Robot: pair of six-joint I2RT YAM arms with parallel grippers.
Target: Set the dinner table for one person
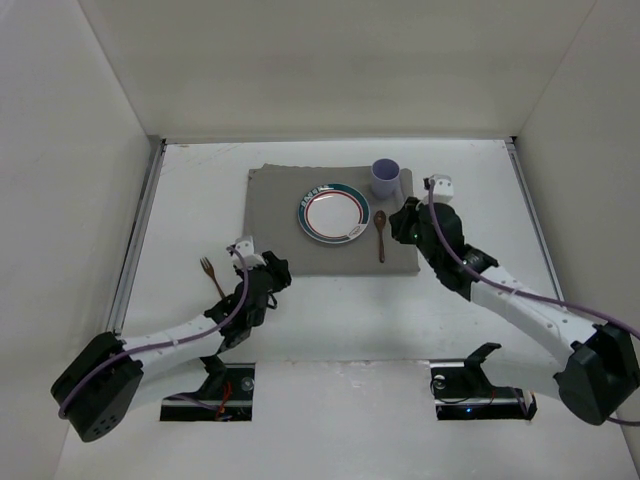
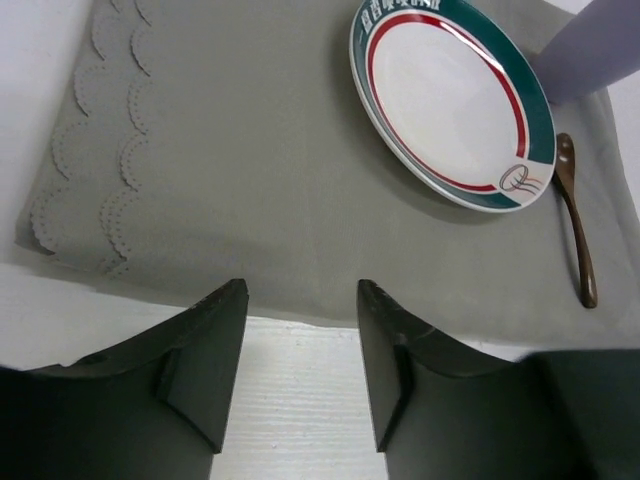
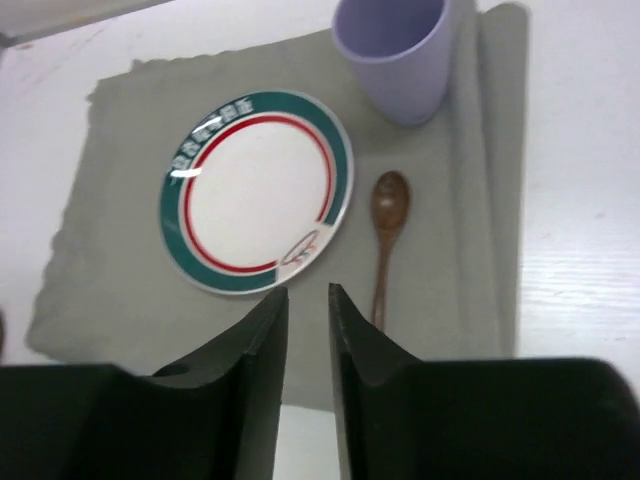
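1. Left gripper [image 2: 300,300] has its two fingers apart and holds nothing. It hangs over the near edge of the grey mat [image 2: 250,170].
2. Right gripper [image 3: 308,300] has its fingers nearly together, with only a thin gap, and holds nothing.
3. A brown fork [image 1: 211,277] lies on the white dinner table [image 1: 340,320], left of the mat.
4. On the mat sit a plate [image 1: 333,213], a wooden spoon [image 1: 381,236] just right of it, and a purple cup [image 1: 386,179] at the far right corner.
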